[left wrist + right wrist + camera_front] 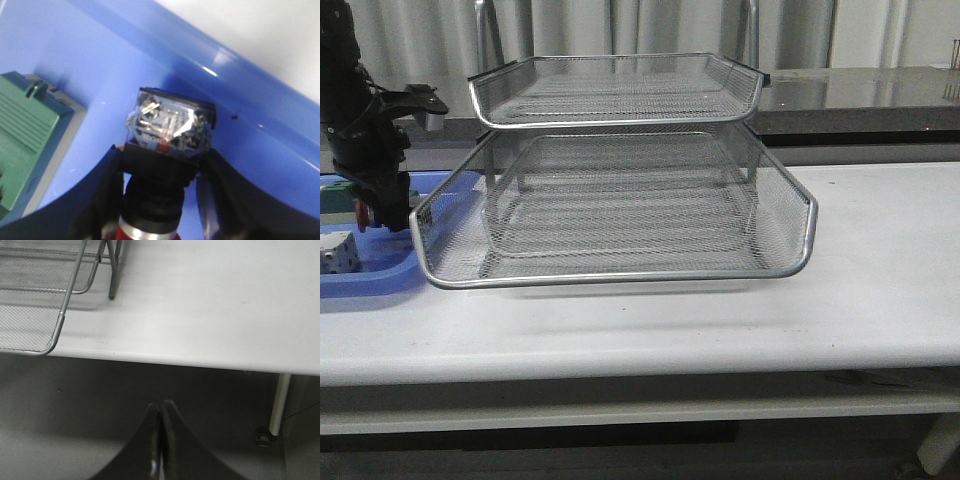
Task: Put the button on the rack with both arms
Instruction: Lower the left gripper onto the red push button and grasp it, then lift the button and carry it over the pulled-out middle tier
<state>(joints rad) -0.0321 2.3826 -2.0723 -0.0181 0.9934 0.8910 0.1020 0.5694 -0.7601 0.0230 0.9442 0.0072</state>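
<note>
white table (880,260) | button (167,135) clamped between left gripper (160,200) fingers, over blue tray (125,45)

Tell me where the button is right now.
At the front view's far left, the button sits between the left gripper fingers over the blue tray, beside the green block.

The left arm (350,90) is black throughout, a thick column of rounded joint housings with a slight sheen. A flat, angular black bracket juts from it to one side, its edges cut in sharp facets. Below, the left hand (382,205) narrows into blocky black fingers with matte faces.

Seen from its own wrist camera, the left hand's fingers (90,200) are broad, smooth, dark slabs with curved outer edges.

The right hand (161,450) shows two black fingers that sweep in like horns to slim tips, their inner edges faintly glossy.
</note>
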